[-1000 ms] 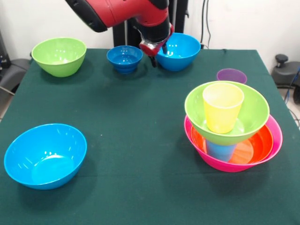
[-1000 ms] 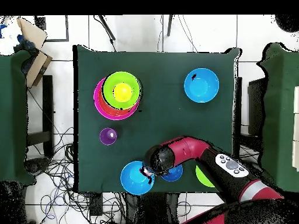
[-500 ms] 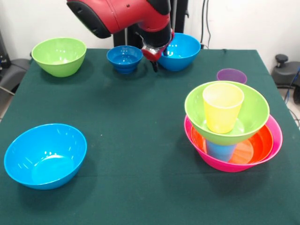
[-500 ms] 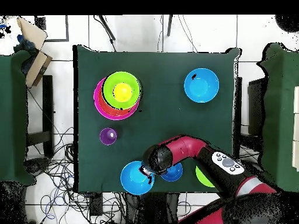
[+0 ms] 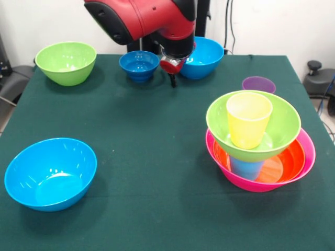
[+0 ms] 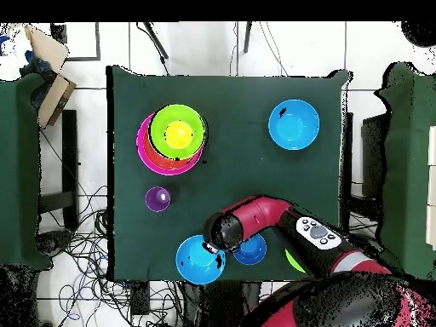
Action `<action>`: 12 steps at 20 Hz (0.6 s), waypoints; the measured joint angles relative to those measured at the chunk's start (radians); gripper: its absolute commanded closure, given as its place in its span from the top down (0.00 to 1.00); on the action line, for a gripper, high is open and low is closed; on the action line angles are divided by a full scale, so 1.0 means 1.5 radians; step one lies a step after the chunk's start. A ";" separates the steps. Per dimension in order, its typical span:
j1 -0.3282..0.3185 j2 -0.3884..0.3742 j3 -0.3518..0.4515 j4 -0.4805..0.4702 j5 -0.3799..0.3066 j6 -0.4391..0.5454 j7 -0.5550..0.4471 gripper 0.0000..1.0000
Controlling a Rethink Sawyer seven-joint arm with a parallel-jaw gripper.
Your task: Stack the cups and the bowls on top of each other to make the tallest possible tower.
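A: Tower (image 5: 260,137) first, please. Where does it stand?

B: On the right side of the dark green table (image 5: 157,157) in the front view, towards the near edge. A large pink bowl (image 5: 306,157) is the base. An orange bowl (image 5: 288,159) sits inside it. A light blue cup (image 5: 247,168) stands in the orange bowl, a lime green bowl (image 5: 282,128) rests on that cup, and a yellow cup (image 5: 248,119) stands upright inside the green bowl.

A: And the loose pieces?

B: A translucent purple cup (image 5: 258,83) stands just behind the tower. A bright blue bowl (image 5: 51,172) sits at the near left. Along the far edge, from the left: a second lime green bowl (image 5: 66,62), a small dark-blue footed bowl (image 5: 138,65), and another bright blue bowl (image 5: 204,56).

A: Where is the robot's arm?

B: The red arm (image 5: 141,18) comes down from the top. Its gripper (image 5: 172,79) hangs over the far part of the table, between the small dark-blue bowl and the far bright blue bowl.

A: Is it holding anything?

B: Nothing shows in it. I cannot tell whether its tips are spread or pressed together. From overhead, the arm covers the gripper.
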 measured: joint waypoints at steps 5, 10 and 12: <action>0.000 -0.001 -0.002 0.000 0.002 -0.004 0.000 1.00; -0.002 -0.001 -0.002 0.002 0.005 -0.005 0.000 0.00; -0.003 -0.006 -0.001 0.013 0.015 -0.006 0.000 0.00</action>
